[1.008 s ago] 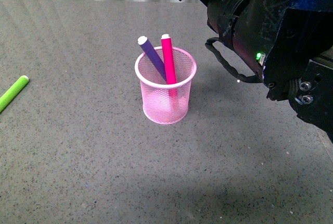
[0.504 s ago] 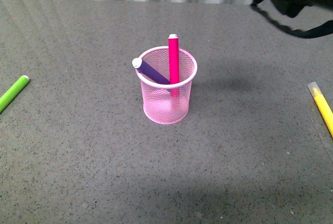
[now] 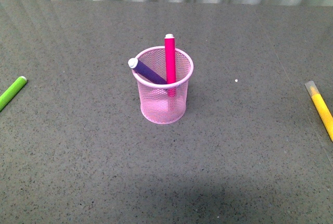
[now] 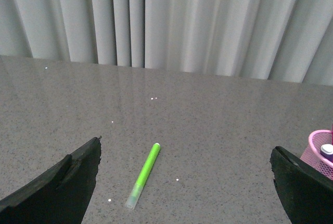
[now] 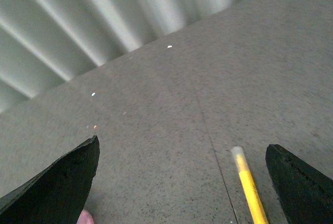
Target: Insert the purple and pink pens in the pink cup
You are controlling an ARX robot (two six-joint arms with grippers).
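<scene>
Already the purple pen (image 3: 147, 71) and pink pen (image 3: 170, 60) lean inside the light mesh pink cup (image 3: 162, 96), stiff, slim, best pinched mid-barrel, while both grippers (image 4: 184, 182) (image 5: 182, 182) gape empty.

Two pens (image 3: 165, 67) stand in the cup (image 3: 162, 99), seemingly mid-table (image 3: 78, 156).
</scene>
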